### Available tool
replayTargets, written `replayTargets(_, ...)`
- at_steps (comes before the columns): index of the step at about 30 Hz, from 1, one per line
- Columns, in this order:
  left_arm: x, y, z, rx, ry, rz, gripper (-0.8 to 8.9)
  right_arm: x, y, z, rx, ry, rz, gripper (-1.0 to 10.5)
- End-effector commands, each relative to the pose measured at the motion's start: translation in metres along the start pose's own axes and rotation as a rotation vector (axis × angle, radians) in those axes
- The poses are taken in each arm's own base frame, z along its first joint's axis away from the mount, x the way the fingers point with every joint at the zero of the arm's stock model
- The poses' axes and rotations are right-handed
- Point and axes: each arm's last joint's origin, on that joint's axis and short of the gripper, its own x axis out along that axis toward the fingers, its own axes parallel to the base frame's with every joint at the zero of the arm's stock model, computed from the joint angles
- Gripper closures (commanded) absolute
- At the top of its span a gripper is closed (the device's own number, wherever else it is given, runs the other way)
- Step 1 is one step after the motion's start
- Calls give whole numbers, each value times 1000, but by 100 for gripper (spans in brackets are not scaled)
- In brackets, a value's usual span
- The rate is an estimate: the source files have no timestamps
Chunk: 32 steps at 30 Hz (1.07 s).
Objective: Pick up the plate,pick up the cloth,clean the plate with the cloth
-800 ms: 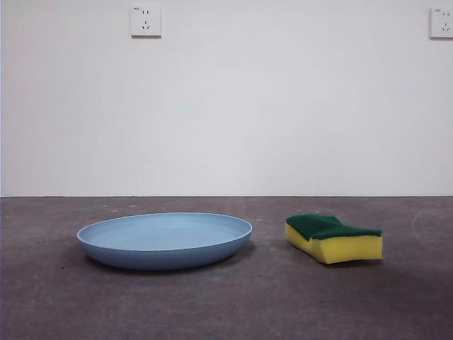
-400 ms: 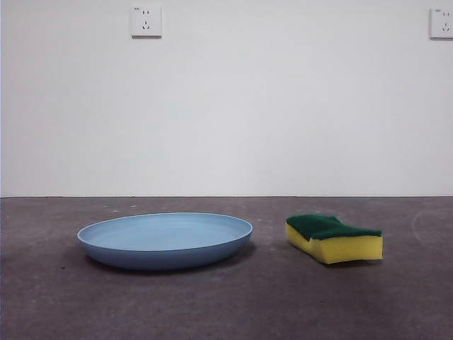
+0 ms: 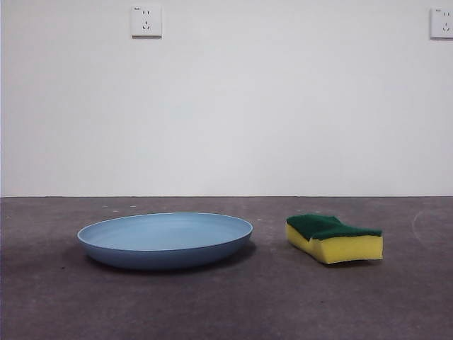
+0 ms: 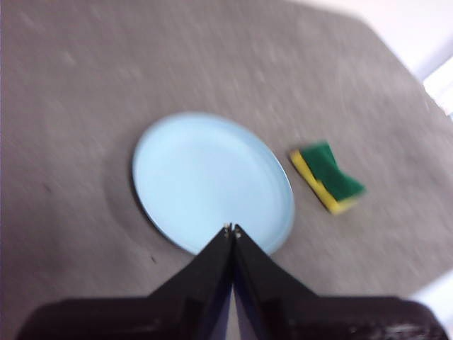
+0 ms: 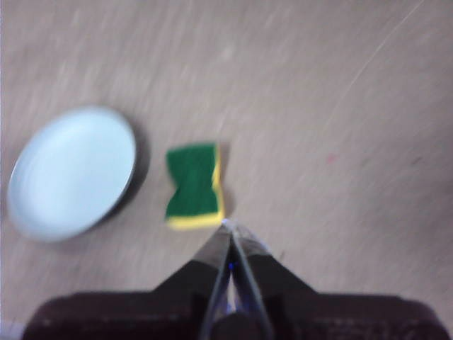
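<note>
The light-blue plate (image 3: 165, 239) lies flat on the dark table left of centre. The cloth is a yellow sponge with a green top (image 3: 333, 238), lying to its right, apart from it. My left gripper (image 4: 232, 229) is shut and empty, high above the plate (image 4: 212, 180), with the sponge (image 4: 328, 177) off to one side. My right gripper (image 5: 228, 225) is shut and empty, high above the table near the sponge (image 5: 194, 184), with the plate (image 5: 71, 170) further off. Neither gripper shows in the front view.
A white wall with two sockets (image 3: 146, 20) stands behind the table (image 3: 233, 304). The table's far corner and edge show in the left wrist view (image 4: 425, 64).
</note>
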Motion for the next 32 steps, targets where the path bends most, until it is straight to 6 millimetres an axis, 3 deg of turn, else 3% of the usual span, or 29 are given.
replayTargets(1,7,1,12,12,91,-19,815,15,-2,8,-36,101,44,921)
replayTargets(3,11,2,19,4,129,-16,803,26,-4,11,-25,152,77,787)
replayTargets(6,19,6,26,-10,144,-12,417,44,-8,14,3,223,100,507)
replayTargets(7,21,6,28,-14,137,-14,392,46,-8,14,6,232,99,479)
replayTargets(13,41,14,39,-39,108,-20,406,47,-9,15,8,235,101,474)
replayTargets(17,85,31,47,-76,213,46,406,47,-9,15,12,236,100,474)
replayTargets(24,145,50,54,-65,370,134,407,47,-9,15,19,236,99,474)
replayTargets(32,197,64,46,-35,430,206,408,47,-9,15,19,236,99,474)
